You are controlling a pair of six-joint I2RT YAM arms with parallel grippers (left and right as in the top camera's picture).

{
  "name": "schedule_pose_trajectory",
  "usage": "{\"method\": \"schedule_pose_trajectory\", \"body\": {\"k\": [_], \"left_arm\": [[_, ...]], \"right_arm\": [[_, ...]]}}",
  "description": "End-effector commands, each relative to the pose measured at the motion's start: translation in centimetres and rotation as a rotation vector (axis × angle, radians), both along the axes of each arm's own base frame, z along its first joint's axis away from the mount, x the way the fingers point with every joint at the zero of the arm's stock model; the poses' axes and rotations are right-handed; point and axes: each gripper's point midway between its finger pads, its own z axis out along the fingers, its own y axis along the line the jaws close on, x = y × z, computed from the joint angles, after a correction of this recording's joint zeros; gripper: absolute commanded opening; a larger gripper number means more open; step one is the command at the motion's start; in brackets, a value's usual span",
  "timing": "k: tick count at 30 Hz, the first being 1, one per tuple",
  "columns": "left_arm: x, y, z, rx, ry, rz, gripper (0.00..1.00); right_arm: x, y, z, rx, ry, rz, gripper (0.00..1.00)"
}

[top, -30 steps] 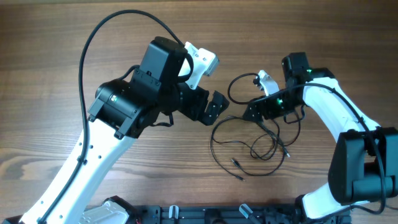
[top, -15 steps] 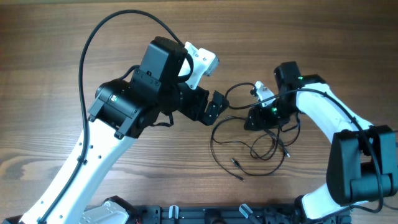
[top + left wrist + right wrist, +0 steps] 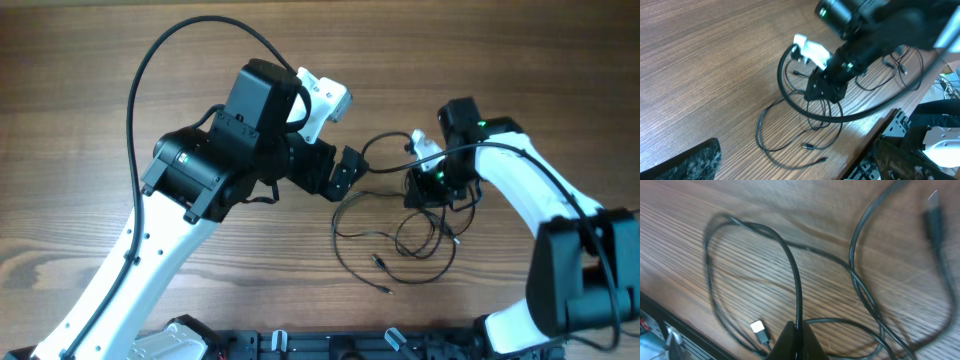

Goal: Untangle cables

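The cables (image 3: 379, 261) are thin black wires lying in loose crossing loops on the wooden table, right of centre. My right gripper (image 3: 413, 193) sits over the top of the loops, shut on one strand. In the right wrist view its fingertips (image 3: 797, 331) pinch a strand that runs up and curves left, with a white-tipped plug (image 3: 758, 328) beside them. My left gripper (image 3: 343, 174) hovers open just left of the tangle, holding nothing. The left wrist view shows the loops (image 3: 760, 134), a plug (image 3: 807, 146) and the right gripper (image 3: 822, 87) on them.
A black rail (image 3: 330, 345) runs along the table's near edge. The left arm's thick black cable (image 3: 180, 40) arcs over the left side. Another dark connector (image 3: 934, 215) lies at the upper right of the right wrist view.
My right gripper has moved slightly toward the table's near edge and shut on a strand. The lower loops have shifted slightly left. The left arm has not moved.
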Motion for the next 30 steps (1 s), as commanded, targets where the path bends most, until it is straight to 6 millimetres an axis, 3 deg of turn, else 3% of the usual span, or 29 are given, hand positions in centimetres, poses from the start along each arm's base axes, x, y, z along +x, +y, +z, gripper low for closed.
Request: {"method": "schedule_pose_trajectory", "body": {"k": [1,4,8,14,19,23,30], "left_arm": [[0.2,-0.1,0.3,-0.006,-0.002,0.008,1.0],[0.2,-0.1,0.3,-0.006,-0.002,0.008,1.0],[0.2,-0.1,0.3,-0.006,-0.002,0.008,1.0],[0.2,-0.1,0.3,-0.006,-0.002,0.008,1.0],[0.2,-0.1,0.3,-0.006,-0.002,0.008,1.0],[0.2,-0.1,0.3,-0.006,-0.002,0.008,1.0],[0.2,-0.1,0.3,-0.006,-0.002,0.008,1.0]], "right_arm": [[4.9,-0.4,7.2,-0.033,-0.257,-0.079,0.04],[7.8,-1.6,13.6,-0.078,-0.453,-0.175,0.04],[10.0,-4.1,23.0,-0.139,-0.747,-0.325,0.04],[9.3,-6.8,35.3,-0.131,-1.148,-0.472,0.05],[6.6,-9.9,43.2,-0.146,-1.426,-0.639,0.04],[5.1,-11.3,47.0,-0.137,-1.559,-0.733,0.04],[2.3,-12.8,55.8,-0.084,-1.907,-0.833,0.04]]}}
